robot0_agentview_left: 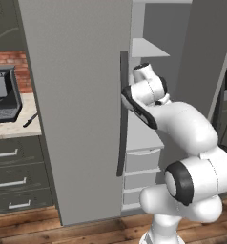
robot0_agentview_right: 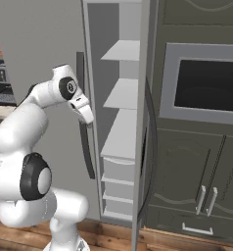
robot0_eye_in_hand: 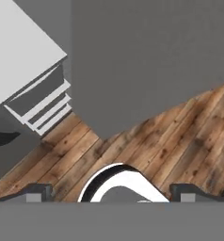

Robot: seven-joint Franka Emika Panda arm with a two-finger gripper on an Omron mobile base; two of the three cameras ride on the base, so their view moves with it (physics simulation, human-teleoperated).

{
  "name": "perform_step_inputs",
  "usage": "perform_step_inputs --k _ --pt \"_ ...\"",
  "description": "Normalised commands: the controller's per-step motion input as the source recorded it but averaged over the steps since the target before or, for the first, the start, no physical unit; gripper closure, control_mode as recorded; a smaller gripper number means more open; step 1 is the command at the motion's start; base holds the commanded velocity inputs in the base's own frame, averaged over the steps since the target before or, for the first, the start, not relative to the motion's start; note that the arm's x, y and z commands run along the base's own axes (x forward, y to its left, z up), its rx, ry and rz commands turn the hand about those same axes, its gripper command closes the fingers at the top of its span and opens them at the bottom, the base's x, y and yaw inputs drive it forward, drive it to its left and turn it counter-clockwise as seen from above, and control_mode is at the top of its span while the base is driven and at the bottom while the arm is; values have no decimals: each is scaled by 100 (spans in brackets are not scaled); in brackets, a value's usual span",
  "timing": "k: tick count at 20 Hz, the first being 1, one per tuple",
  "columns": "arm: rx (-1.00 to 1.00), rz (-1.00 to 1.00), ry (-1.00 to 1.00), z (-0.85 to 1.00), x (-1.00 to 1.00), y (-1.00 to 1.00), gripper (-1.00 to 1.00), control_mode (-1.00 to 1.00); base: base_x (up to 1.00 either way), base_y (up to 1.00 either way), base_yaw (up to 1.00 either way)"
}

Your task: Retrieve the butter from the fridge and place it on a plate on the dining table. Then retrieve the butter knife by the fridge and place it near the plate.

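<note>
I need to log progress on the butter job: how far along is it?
Done: one fridge door stands open, white shelves showing. In hand: nothing; the gripper is open, beside the door's dark handle. Left: finding the butter, plating it, then fetching the butter knife lying on the counter.

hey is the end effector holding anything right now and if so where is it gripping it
Nothing is held. In the hand view the end effector has its fingertips wide apart with only wooden floor and part of the robot's own white body visible between them, beside the open fridge.
</note>
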Motion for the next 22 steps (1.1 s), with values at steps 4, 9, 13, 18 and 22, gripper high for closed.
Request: perform_step_inputs --k 4,9,13,18,22 --pt "9 22 -32 0 -13 -13 -100 -100 0 0 0" --pt "9 49 -4 0 7 -1 -100 -100 0 0 0" --pt "9 30 -4 2 18 5 -100 -100 0 0 0" --pt "-1 3 -26 15 15 26 -100 -100 0 0 0" --pt "0 0 -28 28 41 35 -100 -100 0 0 0"
